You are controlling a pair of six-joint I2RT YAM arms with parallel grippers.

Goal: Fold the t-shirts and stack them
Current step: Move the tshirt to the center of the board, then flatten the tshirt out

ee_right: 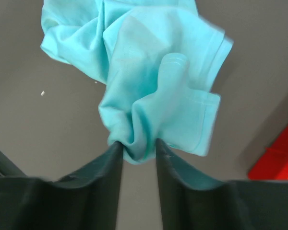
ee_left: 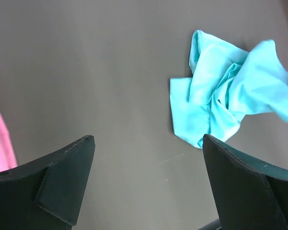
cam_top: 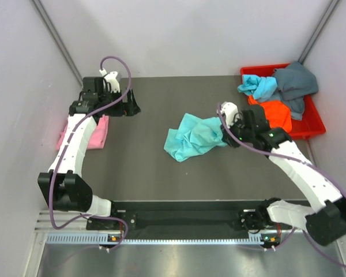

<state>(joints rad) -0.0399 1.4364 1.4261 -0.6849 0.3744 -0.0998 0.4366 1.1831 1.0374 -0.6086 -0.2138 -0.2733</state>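
A crumpled teal t-shirt (cam_top: 193, 136) lies at the middle of the dark table; it also shows in the left wrist view (ee_left: 230, 96) and the right wrist view (ee_right: 144, 72). My right gripper (cam_top: 226, 140) is shut on a bunched fold at its right edge (ee_right: 137, 148). A pink t-shirt (cam_top: 98, 134) lies flat at the table's left edge, partly under my left arm; its edge shows in the left wrist view (ee_left: 0, 139). My left gripper (cam_top: 132, 108) is open and empty above bare table (ee_left: 149, 143). Light blue (cam_top: 258, 86), orange (cam_top: 277, 113) and dark grey-blue (cam_top: 297, 83) shirts are in the bin.
A red plastic bin (cam_top: 317, 124) stands at the back right against the right wall. White walls close in the table on three sides. The arm bases and a rail run along the near edge.
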